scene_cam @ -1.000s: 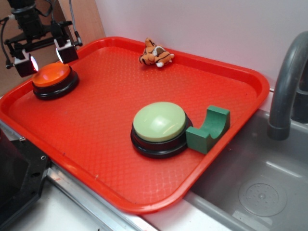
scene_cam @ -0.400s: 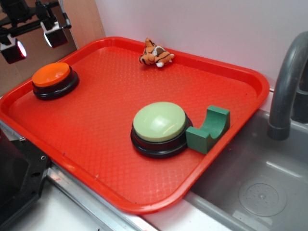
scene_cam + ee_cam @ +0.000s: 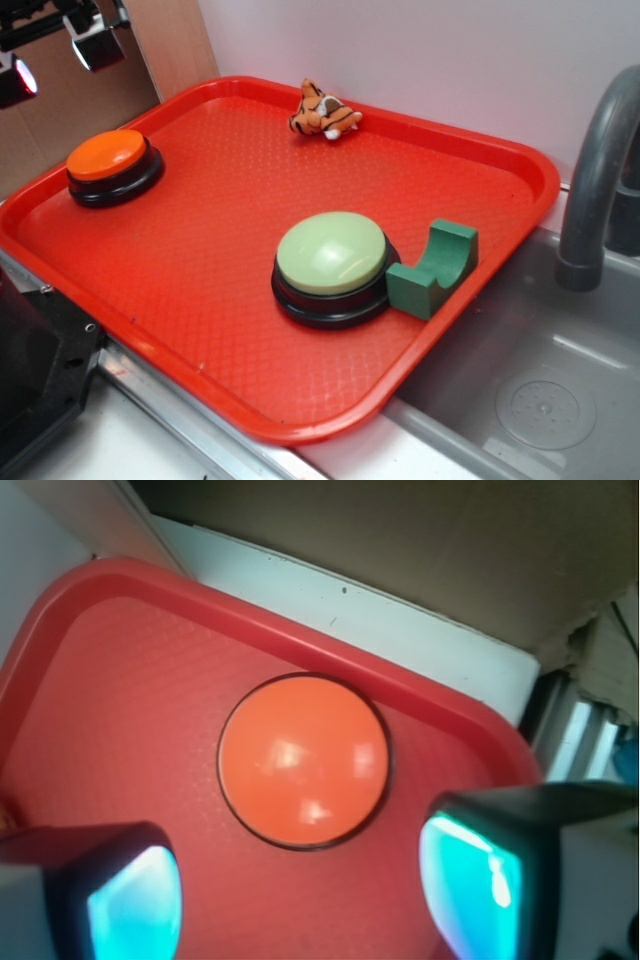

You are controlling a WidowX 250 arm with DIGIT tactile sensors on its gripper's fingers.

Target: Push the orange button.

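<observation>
I see a glossy orange button (image 3: 105, 155) on a black base, a pale green button (image 3: 331, 252) also black-based, and an orange, black-striped tiger plush (image 3: 323, 112). The tray (image 3: 180, 260) is red with fine pebbling, the arch block (image 3: 433, 268) dark green.

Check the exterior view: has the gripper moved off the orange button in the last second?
Yes. The gripper has risen up and away from the orange button, which sits unmoved on the red tray; the fingers are apart.
</observation>
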